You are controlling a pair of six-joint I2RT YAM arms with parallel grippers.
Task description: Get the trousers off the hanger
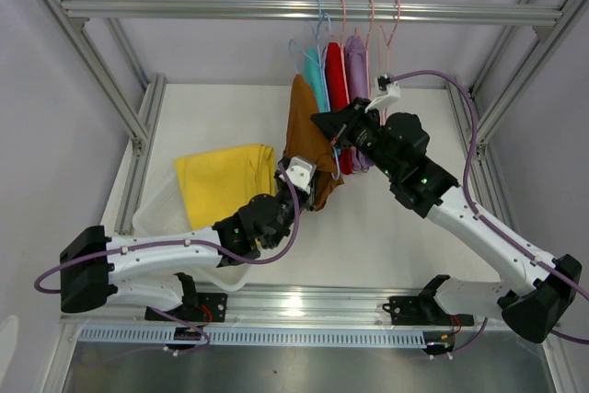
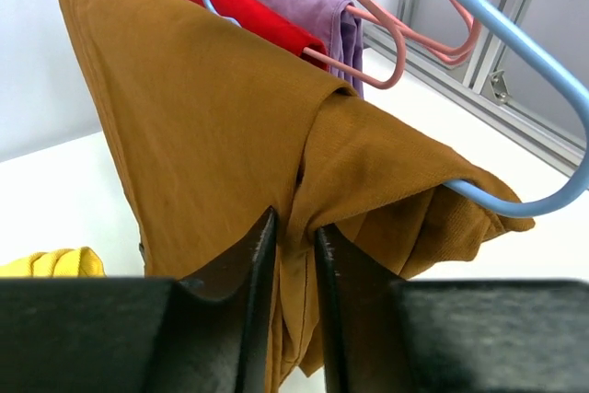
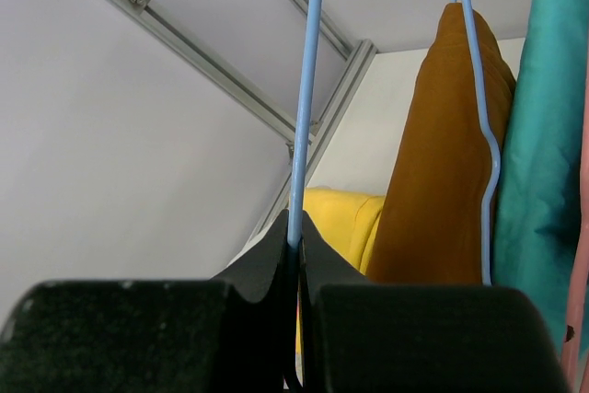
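We pinch the brown trousers while their blue hanger is clamped.

Our left gripper [image 2: 294,227] has its jaws nipped on a fold of the brown trousers [image 2: 212,154], plain ochre cloth draped over the blue hanger [image 2: 515,40] and creased at the pinch. Our right gripper [image 3: 296,238] is pressed together on that hanger's thin wire. Behind, the teal trousers [image 1: 316,80], red trousers [image 1: 337,80] and lilac trousers [image 1: 357,66] hang from the rail [image 1: 230,9]; the yellow trousers [image 1: 225,181] lie folded at the left.
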